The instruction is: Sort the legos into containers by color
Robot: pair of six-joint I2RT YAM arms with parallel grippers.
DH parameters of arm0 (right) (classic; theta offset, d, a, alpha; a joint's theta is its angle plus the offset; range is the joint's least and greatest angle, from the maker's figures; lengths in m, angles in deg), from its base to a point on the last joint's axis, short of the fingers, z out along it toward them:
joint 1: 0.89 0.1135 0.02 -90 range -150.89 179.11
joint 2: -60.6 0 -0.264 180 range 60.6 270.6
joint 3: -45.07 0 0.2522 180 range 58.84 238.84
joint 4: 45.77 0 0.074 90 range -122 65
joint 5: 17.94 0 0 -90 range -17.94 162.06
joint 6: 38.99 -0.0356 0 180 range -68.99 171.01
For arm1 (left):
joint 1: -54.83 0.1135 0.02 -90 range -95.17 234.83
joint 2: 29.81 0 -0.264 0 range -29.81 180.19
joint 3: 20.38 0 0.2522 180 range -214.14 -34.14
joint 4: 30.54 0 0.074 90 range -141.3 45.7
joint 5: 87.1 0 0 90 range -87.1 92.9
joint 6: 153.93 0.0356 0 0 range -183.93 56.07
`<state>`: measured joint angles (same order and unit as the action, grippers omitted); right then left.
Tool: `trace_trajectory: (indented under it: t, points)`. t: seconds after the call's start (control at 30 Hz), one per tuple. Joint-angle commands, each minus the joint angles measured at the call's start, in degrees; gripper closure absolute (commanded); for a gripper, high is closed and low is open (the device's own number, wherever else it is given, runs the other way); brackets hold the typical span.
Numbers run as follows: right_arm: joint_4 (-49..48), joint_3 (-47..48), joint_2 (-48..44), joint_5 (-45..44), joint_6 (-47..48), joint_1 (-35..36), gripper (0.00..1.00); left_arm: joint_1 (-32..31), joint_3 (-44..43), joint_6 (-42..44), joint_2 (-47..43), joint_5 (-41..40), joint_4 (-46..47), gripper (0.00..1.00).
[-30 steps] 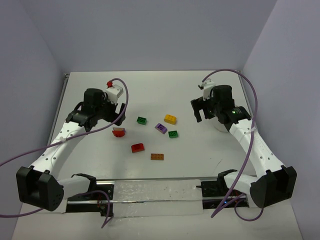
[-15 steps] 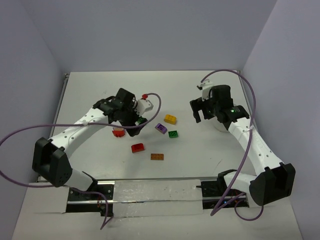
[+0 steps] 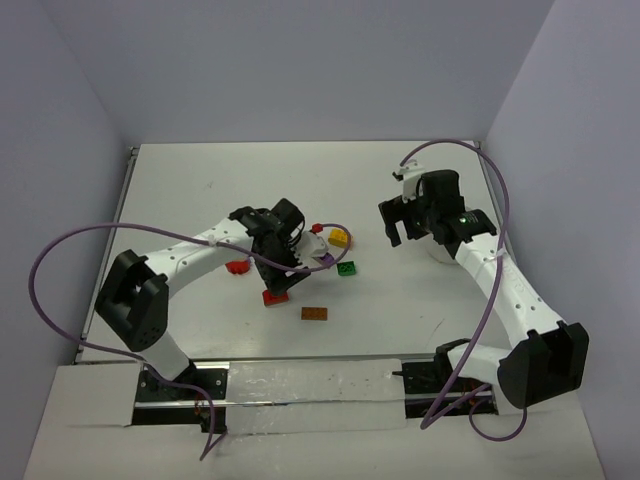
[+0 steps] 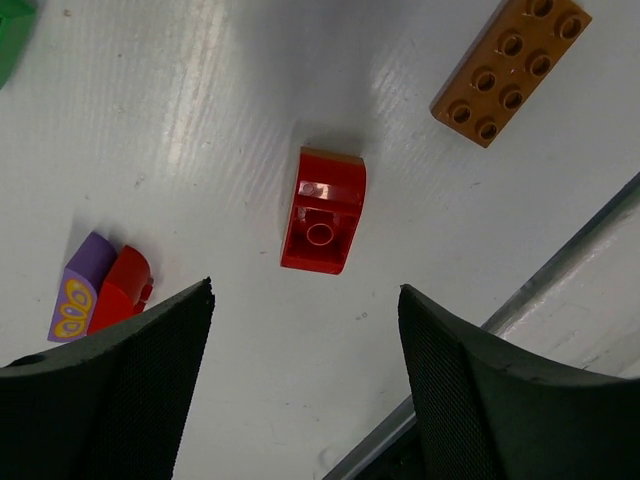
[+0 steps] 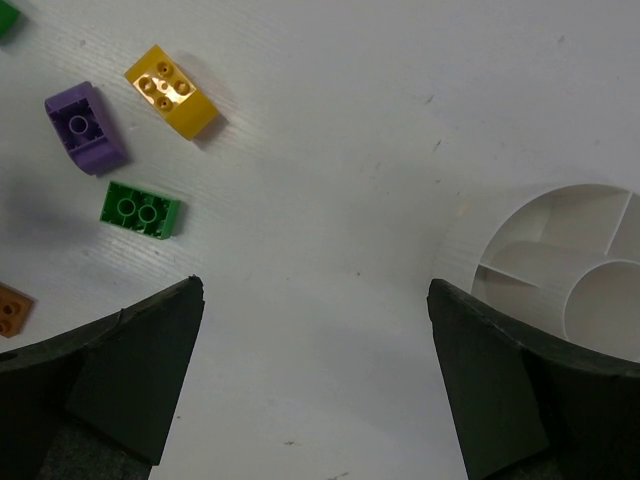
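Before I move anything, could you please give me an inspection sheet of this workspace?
Surface: white table, no spills seen.
Job's things: red brick lies below the left hand, untouched; second red brick, orange-brown brick, green brick, yellow brick, purple brick loose; divided white cup, visible compartments empty.
Clutter: nothing seen.
Hands: left hand open; right hand open, holding nothing.
Cables: purple cables loop off both arms.
Surroundings: pale walls, metal rail at near edge.

The white cup is cut off by the right wrist view's edge and, from above, mostly hidden under the right arm. One green brick shows only a corner.
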<state>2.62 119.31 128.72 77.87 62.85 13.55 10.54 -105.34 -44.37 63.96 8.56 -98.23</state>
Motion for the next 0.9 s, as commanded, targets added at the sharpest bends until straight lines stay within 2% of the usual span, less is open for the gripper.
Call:
trace_trajectory:
  t: [0.0,0.13,0.4,0.87]
  points:
    - [0.5,1.2,0.9,1.1,-0.2,-0.5,0.00,-1.2,-2.1,-1.1,4.0,-1.5,-1.8,0.22]
    - [0.5,1.2,1.1,1.5,-0.3,-0.7,0.00,-1.9,-2.9,-1.4,6.3,-2.3,-1.7,0.23]
    - [0.4,1.0,1.4,1.9,-0.2,-1.0,0.00,-2.3,-4.6,-1.4,10.0,-2.8,-2.8,0.34]
    - [0.4,1.5,2.5,2.0,-0.4,-1.2,0.00,-3.1,-5.4,-1.5,13.3,-2.6,-3.3,0.46]
